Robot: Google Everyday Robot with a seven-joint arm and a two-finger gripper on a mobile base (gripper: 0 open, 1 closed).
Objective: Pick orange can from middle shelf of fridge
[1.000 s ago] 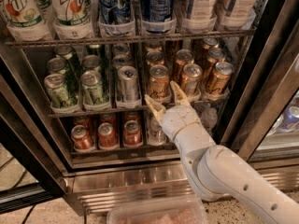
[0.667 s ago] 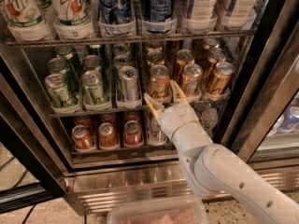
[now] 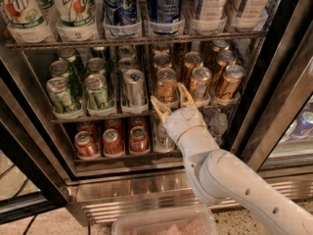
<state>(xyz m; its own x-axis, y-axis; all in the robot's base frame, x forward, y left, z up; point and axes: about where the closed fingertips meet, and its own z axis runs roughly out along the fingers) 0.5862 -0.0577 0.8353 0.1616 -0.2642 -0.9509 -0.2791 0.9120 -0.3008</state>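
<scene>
Camera view, facing into the open fridge (image 3: 146, 192) from slightly above.

- The white arm (image 3: 230, 177) comes up from lower right. Its wrist sits in front of the middle shelf's (image 3: 93, 116) front edge.
- The claw (image 3: 169, 98) is at the front of the orange lanes. It is open, with its two tan fingers (image 3: 159, 108) spread apart.
- The orange can (image 3: 167, 83) is the front one of its lane on the middle shelf. It stands upright, just right of the silver can (image 3: 133, 86).
- One finger rises at the orange can's lower left and the other at its lower right, so the can's base sits between them. Whether either finger touches the can cannot be told.
- More orange cans stand behind it and in the two lanes to its right, with the front ones (image 3: 199, 82) (image 3: 229, 81) upright.
- Green cans (image 3: 61, 94) fill the left lanes of the same shelf, in white plastic trays along the front.
- The upper shelf holds tall bottles: 7UP bottles (image 3: 73, 4) on the left, two blue-labelled bottles (image 3: 120, 4) beside them, and pale ones further right.
- On the lower shelf, red cans (image 3: 112, 142) stand in a row, to the left of the arm.
- The black door edge (image 3: 29, 146) runs down the left side.
- A clear plastic tub (image 3: 164, 223) shows at the bottom edge, below the ribbed steel base.
</scene>
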